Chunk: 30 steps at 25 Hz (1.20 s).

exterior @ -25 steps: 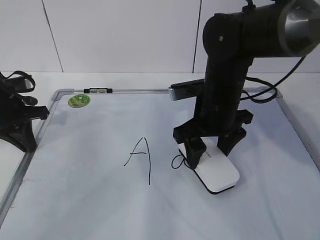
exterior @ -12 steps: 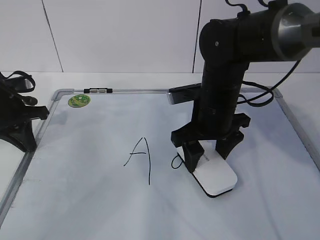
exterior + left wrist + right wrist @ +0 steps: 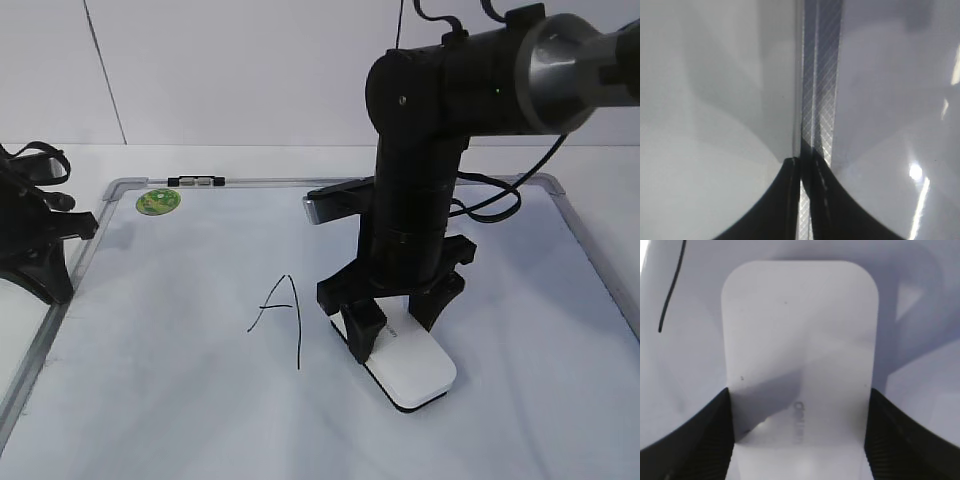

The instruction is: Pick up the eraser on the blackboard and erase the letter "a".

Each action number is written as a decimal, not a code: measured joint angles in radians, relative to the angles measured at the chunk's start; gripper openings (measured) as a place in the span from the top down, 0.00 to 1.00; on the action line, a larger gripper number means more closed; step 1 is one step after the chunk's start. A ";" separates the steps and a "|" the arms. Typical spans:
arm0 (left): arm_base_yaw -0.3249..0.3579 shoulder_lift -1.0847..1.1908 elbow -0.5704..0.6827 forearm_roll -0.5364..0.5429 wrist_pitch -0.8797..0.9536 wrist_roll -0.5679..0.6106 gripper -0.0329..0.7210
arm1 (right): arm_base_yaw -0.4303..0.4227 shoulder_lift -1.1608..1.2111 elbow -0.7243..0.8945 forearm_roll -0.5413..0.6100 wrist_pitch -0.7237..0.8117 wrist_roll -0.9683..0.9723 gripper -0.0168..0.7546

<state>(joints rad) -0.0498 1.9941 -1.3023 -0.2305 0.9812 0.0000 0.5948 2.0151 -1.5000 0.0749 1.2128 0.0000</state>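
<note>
The white eraser [image 3: 412, 372] lies flat on the blackboard [image 3: 180, 400], and my right gripper [image 3: 398, 322] is shut on its sides. In the right wrist view the eraser [image 3: 800, 340] fills the space between the two black fingers [image 3: 710, 440] of the right gripper [image 3: 800, 432]. The letter "a" is hidden behind the gripper and eraser. The capital "A" [image 3: 281, 312] stands just left of them, and one of its strokes [image 3: 669, 295] shows in the right wrist view. My left gripper [image 3: 802, 167] is shut over the board's grey frame [image 3: 823, 75] at the left edge.
The left arm [image 3: 35, 235] stands at the board's left edge. A green sticker [image 3: 158, 201] and a small black-and-white clip [image 3: 197, 181] sit at the board's top left. The grey frame [image 3: 590, 250] bounds the right side, and a cable [image 3: 490, 205] trails behind the right arm.
My right gripper has slid the eraser leftward and slightly nearer across the board. The small "a" seen beside it earlier is now covered. The left arm has not moved.
</note>
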 joint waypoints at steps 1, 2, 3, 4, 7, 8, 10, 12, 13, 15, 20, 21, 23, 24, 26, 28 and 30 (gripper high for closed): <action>0.000 0.000 0.000 0.000 0.000 0.000 0.92 | 0.000 0.000 0.000 -0.004 0.000 0.000 0.28; 0.000 0.000 0.000 0.000 0.000 0.000 0.92 | 0.000 0.000 0.000 -0.004 0.000 0.000 0.28; 0.000 0.000 0.000 0.000 0.000 0.000 0.92 | 0.000 0.000 0.000 -0.006 0.000 0.006 0.28; 0.000 0.000 0.000 0.000 0.000 0.000 0.92 | 0.000 0.000 0.000 -0.008 0.000 0.006 0.28; 0.000 0.000 0.000 0.000 0.000 0.000 0.92 | 0.000 0.002 0.000 -0.010 0.000 0.008 0.28; 0.000 0.000 0.000 0.000 0.000 0.000 0.92 | 0.000 0.007 0.000 -0.012 0.000 0.010 0.28; 0.000 0.000 0.000 0.000 0.000 0.000 0.92 | 0.000 0.018 -0.003 -0.017 0.000 0.013 0.28; 0.000 0.000 0.000 0.000 0.000 0.000 0.92 | 0.000 0.033 -0.010 -0.020 0.009 0.015 0.28; 0.000 0.001 0.000 0.000 0.000 0.000 0.92 | 0.000 0.037 -0.012 -0.022 0.012 0.017 0.28; 0.000 0.001 0.000 0.000 -0.002 0.000 0.92 | 0.000 0.040 -0.017 -0.029 0.017 0.024 0.28; 0.000 0.002 0.000 0.000 -0.002 0.000 0.92 | 0.000 0.042 -0.020 -0.042 0.023 0.042 0.28; 0.000 0.002 0.000 0.000 -0.002 0.000 0.92 | 0.000 0.042 -0.020 -0.042 0.023 0.044 0.28; 0.000 0.002 0.000 0.000 -0.002 0.000 0.92 | -0.006 0.043 -0.020 -0.040 0.025 0.046 0.28; 0.000 0.002 0.000 0.000 -0.002 0.000 0.92 | -0.013 0.043 -0.020 -0.032 0.025 0.046 0.28; 0.000 0.002 0.000 0.000 -0.002 0.000 0.92 | -0.032 0.043 -0.020 -0.014 0.025 0.050 0.28; 0.000 0.002 0.000 0.000 -0.002 0.000 0.92 | -0.057 0.043 -0.020 -0.004 0.025 0.054 0.28; 0.000 0.002 0.000 0.000 -0.002 0.000 0.92 | -0.081 0.043 -0.020 -0.004 0.024 0.058 0.28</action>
<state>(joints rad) -0.0498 1.9963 -1.3023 -0.2305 0.9794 0.0000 0.5134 2.0585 -1.5204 0.0710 1.2365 0.0580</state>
